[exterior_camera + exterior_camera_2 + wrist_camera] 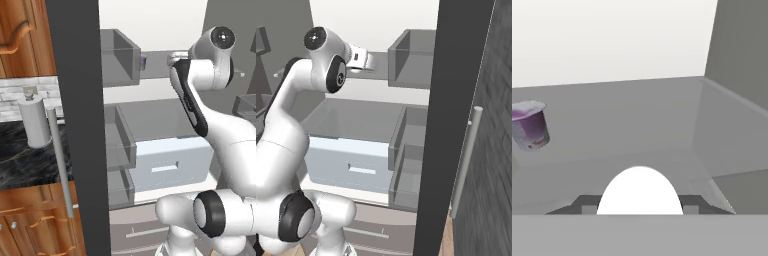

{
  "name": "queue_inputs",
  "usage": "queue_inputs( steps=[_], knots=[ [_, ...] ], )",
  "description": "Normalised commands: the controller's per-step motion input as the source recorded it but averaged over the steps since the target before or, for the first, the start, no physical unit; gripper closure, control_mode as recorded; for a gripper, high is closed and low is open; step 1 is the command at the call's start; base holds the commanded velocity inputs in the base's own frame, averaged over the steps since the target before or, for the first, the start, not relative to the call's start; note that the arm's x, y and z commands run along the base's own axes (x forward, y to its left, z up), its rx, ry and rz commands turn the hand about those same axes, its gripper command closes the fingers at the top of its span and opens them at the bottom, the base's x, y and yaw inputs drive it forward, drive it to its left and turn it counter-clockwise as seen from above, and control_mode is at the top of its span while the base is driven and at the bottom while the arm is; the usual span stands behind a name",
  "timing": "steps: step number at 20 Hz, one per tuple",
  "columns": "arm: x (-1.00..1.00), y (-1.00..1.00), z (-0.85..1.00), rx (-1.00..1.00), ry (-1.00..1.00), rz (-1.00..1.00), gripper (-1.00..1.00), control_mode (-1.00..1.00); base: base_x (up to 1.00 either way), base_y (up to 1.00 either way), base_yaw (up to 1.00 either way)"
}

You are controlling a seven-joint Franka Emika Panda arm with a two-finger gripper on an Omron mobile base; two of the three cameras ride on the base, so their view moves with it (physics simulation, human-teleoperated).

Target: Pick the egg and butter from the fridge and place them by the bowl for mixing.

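Fridge (75, 125): tall unit, dark grey door swung open, long silver bar handle (61, 162) down the door's edge; pale interior with grey shelves, door bins (119, 56) and a pale blue-grey drawer (170, 165) below the middle shelf. Arm: white with dark joints, reaching into the fridge at upper-shelf level, its wrist at the shelf front in the right base view. Gripper (640, 207): seen from the hand view only as two dark finger tips low at either side of the egg, closed on it. Egg (640, 192): plain white, rounded, held between the finger tips. Small purplish cup (531, 125): white-rimmed, on the fridge's upper shelf, well to the left of the egg in the hand view and tilted there; a small purple patch (143, 61) at the shelf's back beside the upper door bin in the left base view looks like the same item. Outside the fridge, to the left of its door: dark marbled counter (20, 155) over wooden cabinets, carrying an upright white paper-towel roll (35, 122) against a pale tiled wall.
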Motion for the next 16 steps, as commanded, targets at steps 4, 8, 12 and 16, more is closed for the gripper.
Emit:
queue_inputs(
  steps=[4,8,12,16],
  knots=[
    [-0.90,0.17,-0.19,0.00,0.00,0.00,1.00,-1.00,0.00,0.00,0.00],
    [-0.91,0.02,0.00,0.05,0.06,0.00,1.00,-1.00,0.00,0.00,0.00],
    [-0.75,0.02,0.00,0.03,0.18,0.00,1.00,-1.00,0.00,0.00,0.00],
    [-0.44,0.09,0.00,0.01,0.38,0.00,1.00,-1.00,0.00,0.00,0.00]
  ],
)
